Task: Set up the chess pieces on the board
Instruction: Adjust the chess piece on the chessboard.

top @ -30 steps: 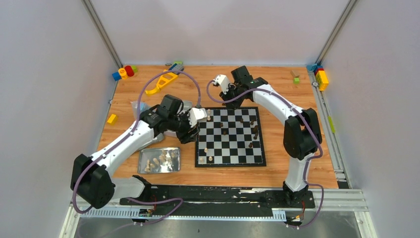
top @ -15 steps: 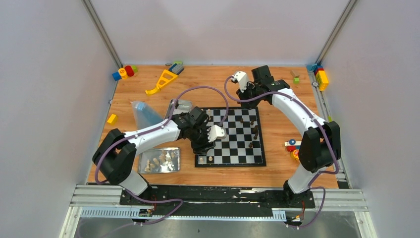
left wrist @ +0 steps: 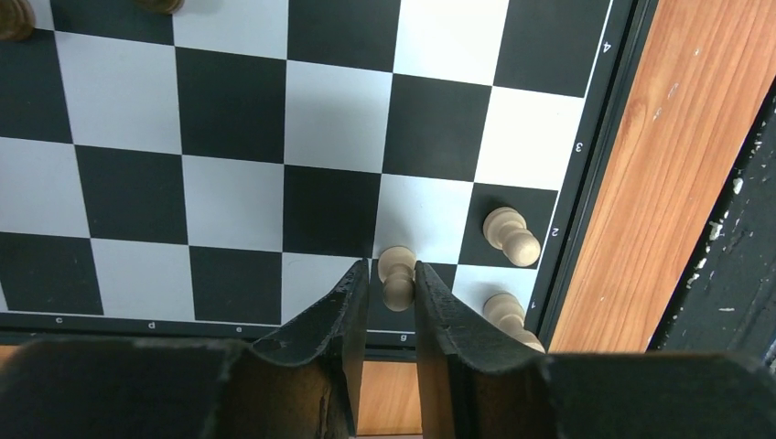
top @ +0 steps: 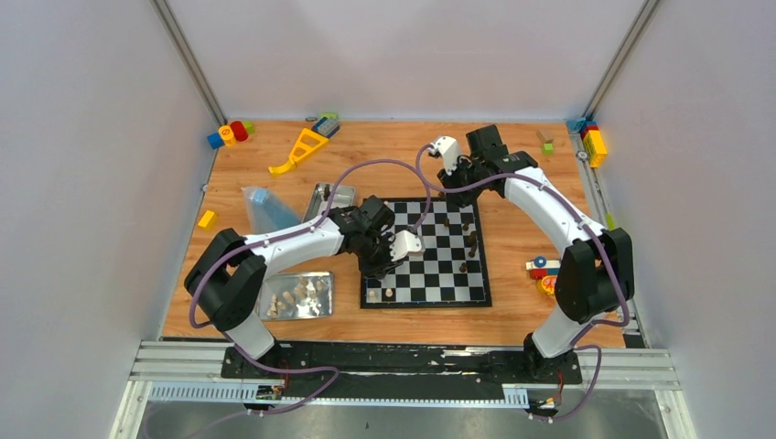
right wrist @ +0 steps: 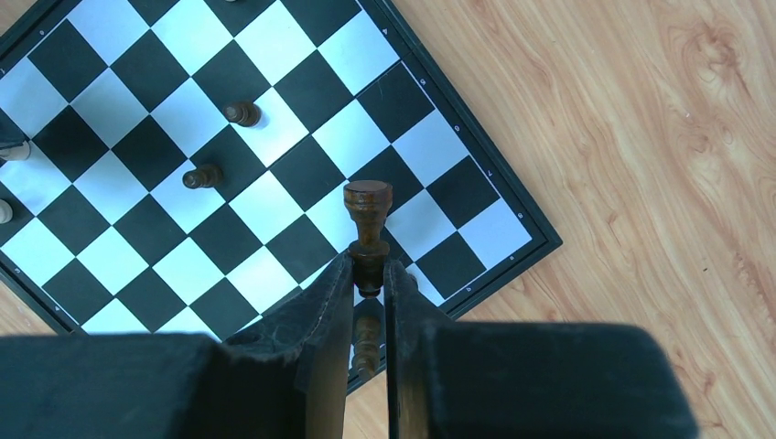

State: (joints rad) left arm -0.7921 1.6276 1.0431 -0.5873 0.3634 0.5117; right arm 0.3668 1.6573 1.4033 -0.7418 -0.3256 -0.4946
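The board (top: 437,283) lies mid-table with a few dark chess pieces (top: 473,242) on its right half. My left gripper (top: 378,273) is low over the near-left squares. In the left wrist view its fingers (left wrist: 352,297) closely flank a standing cream pawn (left wrist: 396,272), with a thin gap on one side. Two more cream pawns (left wrist: 511,236) stand beside it near the board's edge (left wrist: 586,183). My right gripper (top: 457,179) hovers over the far edge, shut on the upper part of a dark brown piece (right wrist: 368,215). Two dark pawns (right wrist: 203,176) stand on the board (right wrist: 137,146) below it.
A metal tray (top: 316,309) of cream pieces sits left of the board, and a second tray (top: 334,194) lies by its far-left corner. A blue bag (top: 264,208), yellow toy (top: 300,149) and toy blocks (top: 231,133) (top: 592,142) (top: 542,268) lie around the edges.
My left arm came down from the board's left edge to its near-left squares, and its jaws narrowed around a cream pawn. The right arm shifted right with its dark piece, then held.
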